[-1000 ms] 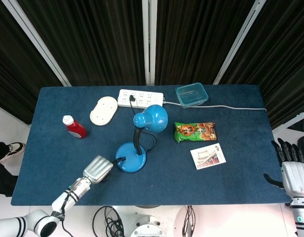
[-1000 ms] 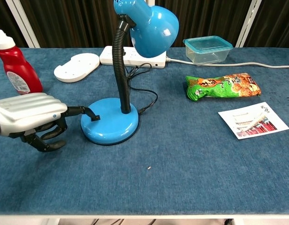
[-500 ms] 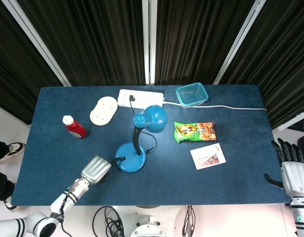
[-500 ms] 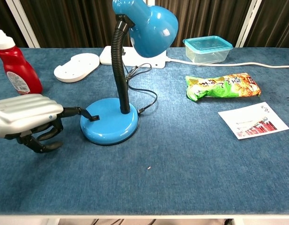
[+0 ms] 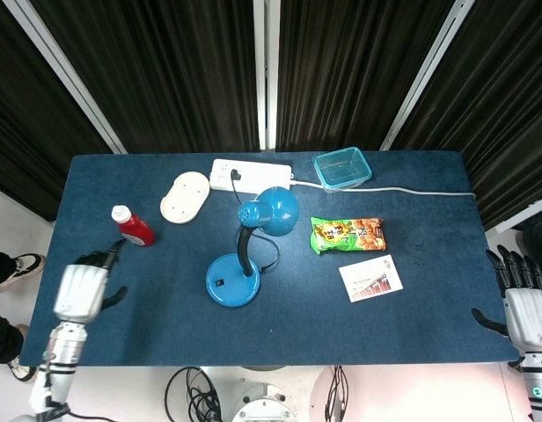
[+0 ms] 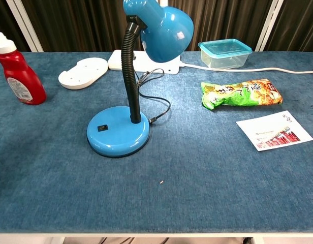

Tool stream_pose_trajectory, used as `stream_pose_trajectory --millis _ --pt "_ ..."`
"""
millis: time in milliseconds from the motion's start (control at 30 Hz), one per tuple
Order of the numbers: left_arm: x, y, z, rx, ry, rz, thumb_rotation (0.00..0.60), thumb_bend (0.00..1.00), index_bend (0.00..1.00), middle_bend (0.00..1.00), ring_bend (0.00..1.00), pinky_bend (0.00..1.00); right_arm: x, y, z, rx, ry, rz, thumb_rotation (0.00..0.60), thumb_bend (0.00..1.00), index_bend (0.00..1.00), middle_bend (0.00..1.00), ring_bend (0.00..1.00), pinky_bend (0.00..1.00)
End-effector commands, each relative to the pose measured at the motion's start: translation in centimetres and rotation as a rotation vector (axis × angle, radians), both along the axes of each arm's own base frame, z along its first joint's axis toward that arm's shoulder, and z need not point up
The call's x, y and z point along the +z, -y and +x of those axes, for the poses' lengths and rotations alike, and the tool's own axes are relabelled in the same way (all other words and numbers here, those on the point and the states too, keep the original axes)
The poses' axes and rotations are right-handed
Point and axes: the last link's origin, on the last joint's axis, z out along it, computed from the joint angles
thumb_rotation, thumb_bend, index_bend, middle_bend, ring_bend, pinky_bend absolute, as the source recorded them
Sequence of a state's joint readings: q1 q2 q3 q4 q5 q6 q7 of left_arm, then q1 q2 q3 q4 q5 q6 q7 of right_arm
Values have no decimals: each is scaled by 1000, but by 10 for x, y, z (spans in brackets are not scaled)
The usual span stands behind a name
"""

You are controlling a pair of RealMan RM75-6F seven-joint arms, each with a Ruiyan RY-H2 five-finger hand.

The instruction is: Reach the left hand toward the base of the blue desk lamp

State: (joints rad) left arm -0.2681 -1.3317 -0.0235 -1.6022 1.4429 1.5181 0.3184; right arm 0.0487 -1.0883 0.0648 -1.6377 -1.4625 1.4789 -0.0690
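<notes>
The blue desk lamp stands mid-table, its round base (image 5: 232,286) (image 6: 118,137) carrying a small black switch, its black gooseneck rising to the blue shade (image 5: 271,211) (image 6: 161,25). My left hand (image 5: 80,290) hovers at the table's left edge, far left of the base and just below the red bottle, with fingers spread and nothing held. My right hand (image 5: 523,303) stays off the table's right edge, fingers straight and apart, empty. Neither hand appears in the chest view.
A red bottle (image 5: 133,226) (image 6: 18,71) stands left of the lamp. Behind it are a white oval pad (image 5: 185,196), a power strip (image 5: 251,175) and a clear container (image 5: 341,168). A green snack bag (image 5: 347,235) and a card (image 5: 370,278) lie to the right.
My left hand has pulled away from beside the lamp base to the table's left edge, leaving the chest view. Its fingers, curled before, are now spread. The lamp is unmoved.
</notes>
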Motion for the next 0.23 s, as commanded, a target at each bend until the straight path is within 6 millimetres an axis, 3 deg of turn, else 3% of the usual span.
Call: stream_pose_trajectory --millis 33,233 --pt "50 16 -29 70 7 97 600 60 58 0 0 4 -2 -1 0 2 -14 -1 600 85 0 0 0 0" --pt "71 24 -37 100 6 62 600 59 55 0 0 0 -5 -1 2 5 -18 8 600 85 0 0 0 0"
